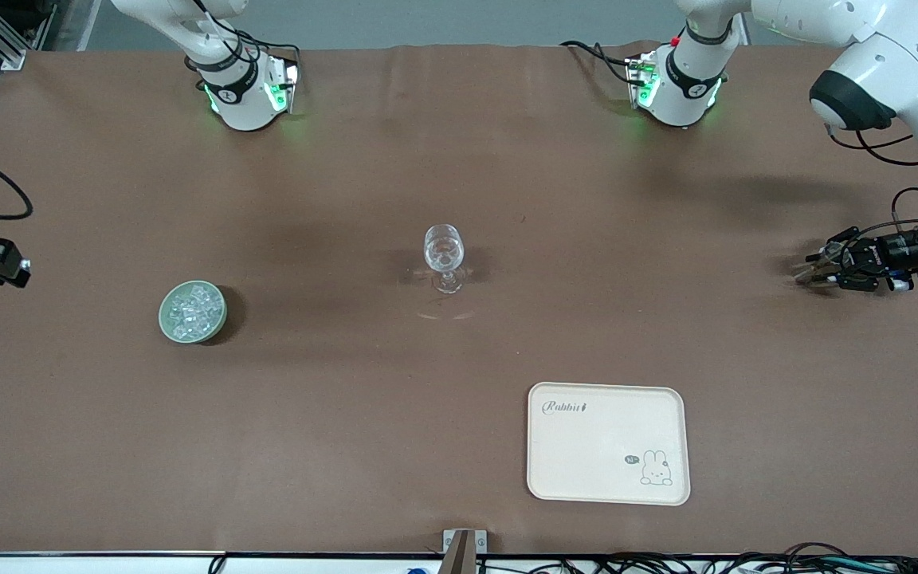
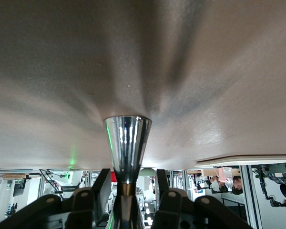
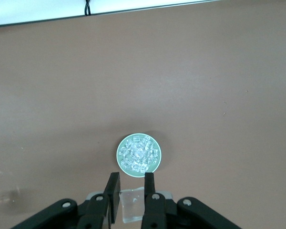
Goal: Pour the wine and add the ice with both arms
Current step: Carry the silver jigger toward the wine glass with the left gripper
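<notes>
Near right arm's end of table: green bowl [image 1: 193, 312] heaped with ice [image 3: 138, 152]. Right gripper [image 3: 132, 191] above table near bowl, fingers clamped on clear cube [image 3: 132, 208]. Left gripper [image 2: 129, 186] at left arm's end, low over table, fingers closed around shiny metal cone [image 2: 127, 145]. Wine glass [image 1: 444, 257] upright mid-table; cream tray [image 1: 607, 443] nearer camera.

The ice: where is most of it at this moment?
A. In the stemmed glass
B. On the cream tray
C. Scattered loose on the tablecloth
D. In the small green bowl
D. The ice sits heaped in the green bowl toward the right arm's end of the table; the right wrist view shows the same bowl full of cubes, and the tray is bare.
</notes>
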`<state>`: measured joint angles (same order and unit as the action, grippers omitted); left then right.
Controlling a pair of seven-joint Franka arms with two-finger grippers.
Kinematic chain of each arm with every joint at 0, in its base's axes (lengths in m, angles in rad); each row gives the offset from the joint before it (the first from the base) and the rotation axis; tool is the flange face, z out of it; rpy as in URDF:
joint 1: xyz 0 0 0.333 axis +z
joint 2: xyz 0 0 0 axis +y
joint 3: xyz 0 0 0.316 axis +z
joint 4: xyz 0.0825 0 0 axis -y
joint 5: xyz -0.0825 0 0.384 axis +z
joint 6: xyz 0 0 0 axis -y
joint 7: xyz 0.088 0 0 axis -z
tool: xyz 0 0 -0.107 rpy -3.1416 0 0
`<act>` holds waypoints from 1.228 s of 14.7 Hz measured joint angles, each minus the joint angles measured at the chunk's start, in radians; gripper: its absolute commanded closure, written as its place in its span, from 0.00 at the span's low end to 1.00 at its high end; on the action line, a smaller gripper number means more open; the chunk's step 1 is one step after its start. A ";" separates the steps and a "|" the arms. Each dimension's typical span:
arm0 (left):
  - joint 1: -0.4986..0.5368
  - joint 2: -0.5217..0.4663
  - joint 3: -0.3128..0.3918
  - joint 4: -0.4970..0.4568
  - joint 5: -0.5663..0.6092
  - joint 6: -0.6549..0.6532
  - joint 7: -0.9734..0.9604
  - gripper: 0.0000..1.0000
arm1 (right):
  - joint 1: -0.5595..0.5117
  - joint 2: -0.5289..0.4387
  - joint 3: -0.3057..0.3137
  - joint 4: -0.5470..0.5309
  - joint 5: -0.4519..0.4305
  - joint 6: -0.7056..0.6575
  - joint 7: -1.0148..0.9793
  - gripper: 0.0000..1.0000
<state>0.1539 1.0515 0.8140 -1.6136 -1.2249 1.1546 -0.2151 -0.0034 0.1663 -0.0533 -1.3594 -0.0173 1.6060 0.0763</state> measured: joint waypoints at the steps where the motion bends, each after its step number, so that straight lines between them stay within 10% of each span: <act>1: 0.002 0.000 0.000 0.000 -0.005 -0.002 -0.005 0.90 | 0.001 -0.007 0.002 0.000 0.000 -0.012 0.010 0.99; 18: 0.017 -0.163 -0.099 0.022 -0.045 -0.154 -0.144 1.00 | 0.001 -0.107 0.002 -0.118 0.000 -0.043 0.020 0.99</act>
<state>0.1714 0.8882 0.7148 -1.5914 -1.2698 1.0001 -0.3594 -0.0022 0.0592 -0.0508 -1.4770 -0.0170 1.5628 0.0968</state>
